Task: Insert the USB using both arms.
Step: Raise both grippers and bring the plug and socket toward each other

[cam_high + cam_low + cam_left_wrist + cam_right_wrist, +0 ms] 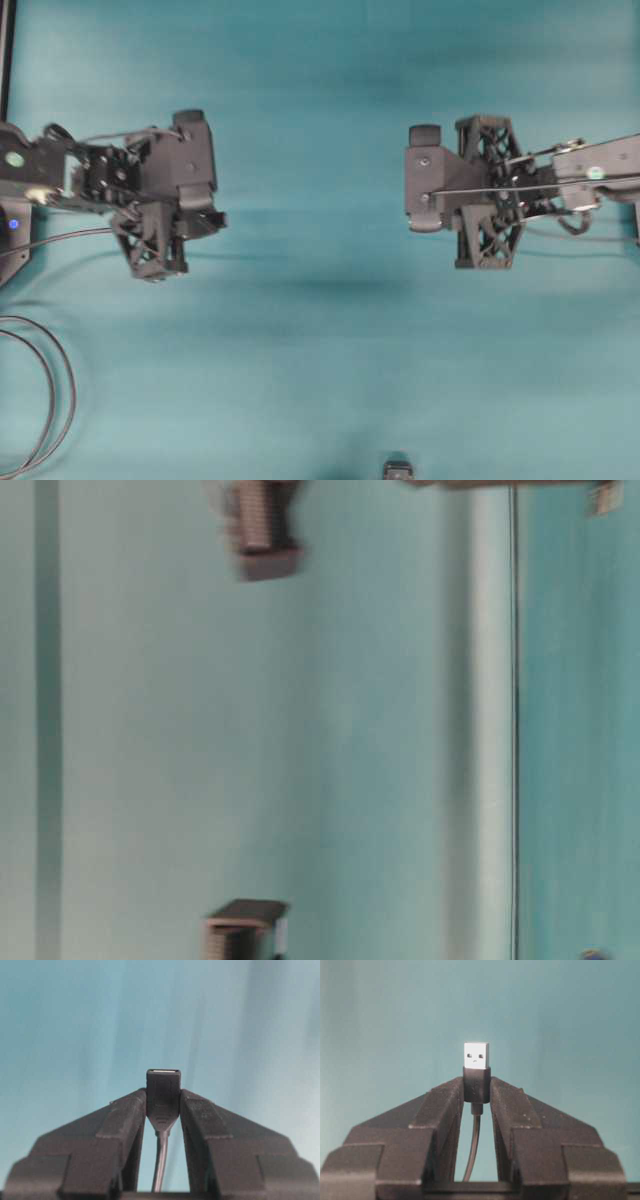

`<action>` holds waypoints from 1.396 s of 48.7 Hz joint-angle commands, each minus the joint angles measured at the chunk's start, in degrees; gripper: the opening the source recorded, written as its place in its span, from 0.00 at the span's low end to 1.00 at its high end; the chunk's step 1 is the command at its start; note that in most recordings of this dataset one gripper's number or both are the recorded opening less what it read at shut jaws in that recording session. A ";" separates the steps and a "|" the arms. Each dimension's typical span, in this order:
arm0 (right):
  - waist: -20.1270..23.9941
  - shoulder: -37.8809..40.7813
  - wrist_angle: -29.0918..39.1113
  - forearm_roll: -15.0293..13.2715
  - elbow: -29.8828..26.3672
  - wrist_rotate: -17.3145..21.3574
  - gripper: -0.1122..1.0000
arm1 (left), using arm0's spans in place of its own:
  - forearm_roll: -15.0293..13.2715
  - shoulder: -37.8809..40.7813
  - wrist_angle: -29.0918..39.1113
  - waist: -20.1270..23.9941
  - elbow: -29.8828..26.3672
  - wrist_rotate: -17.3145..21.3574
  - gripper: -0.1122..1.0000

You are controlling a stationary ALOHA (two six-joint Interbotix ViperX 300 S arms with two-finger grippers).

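Although the two arms face each other across the teal table, their grippers are well apart in the overhead view.

Right gripper [477,1091]: clamped on the dark body of the USB [476,1056]; in the right wrist view the two fingers press it from either side.
USB: stands straight out past the right gripper's fingertips, silver metal tip foremost, two small square holes on its face; its thin cable hangs back between the fingers.
Left gripper [163,1102]: clamped on the all-dark socket [163,1091]; in the left wrist view the fingers squeeze its sides.
Socket: its open mouth points away from the left gripper, a pale edge at the rim; its cable runs back between the fingers.
Table [320,350]: plain teal surface, lying beyond both grippers in the wrist views.
Cable coil [48,395]: looped on the table below the left gripper in the overhead view, at the left edge.
Table-level view: blurred; the gripper parts at top and bottom cannot be told apart.
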 commanded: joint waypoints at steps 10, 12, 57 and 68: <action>5.71 -2.99 13.71 -28.04 -5.54 13.27 0.27 | -8.88 -7.91 8.96 4.39 -5.80 4.31 0.36; 6.77 -2.99 14.94 -31.55 -5.45 16.08 0.26 | -12.13 -8.61 9.23 5.54 -6.06 5.89 0.36; 26.54 5.63 39.99 -61.26 -4.83 23.91 0.27 | -84.64 18.63 54.58 24.96 -11.60 53.26 0.36; 26.81 5.54 43.15 -61.52 -4.66 22.41 0.27 | -84.64 24.70 57.39 25.49 -17.67 53.53 0.36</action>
